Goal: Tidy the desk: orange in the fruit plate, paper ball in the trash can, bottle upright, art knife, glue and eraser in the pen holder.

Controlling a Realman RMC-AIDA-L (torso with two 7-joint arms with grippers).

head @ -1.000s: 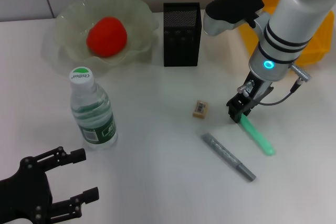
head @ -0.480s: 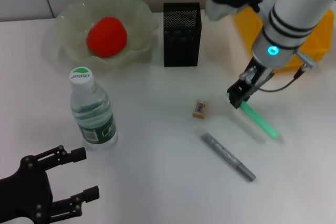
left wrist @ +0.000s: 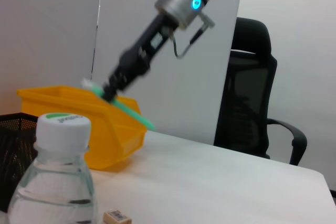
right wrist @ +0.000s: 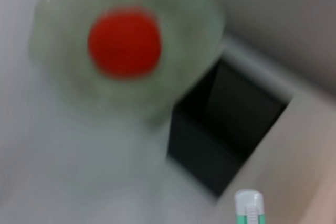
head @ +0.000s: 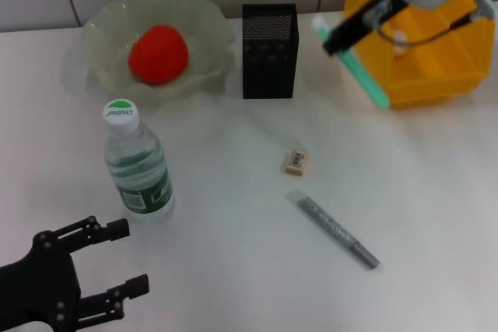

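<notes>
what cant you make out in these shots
- Inside of the black square mesh pen holder: head view shows only dark mesh; right wrist view is blurred.
- Inside of the yellow plastic trash can: cut off by the head view's edge, with only part of a paper ball visible.
- Print on the tiny tan eraser: too small.

- The bottle is showing a short word in dark script on its white cap top (it looks like "Cestbon", though too small to be sure).
- The eraser is carrying a printed label, unreadable.
</notes>
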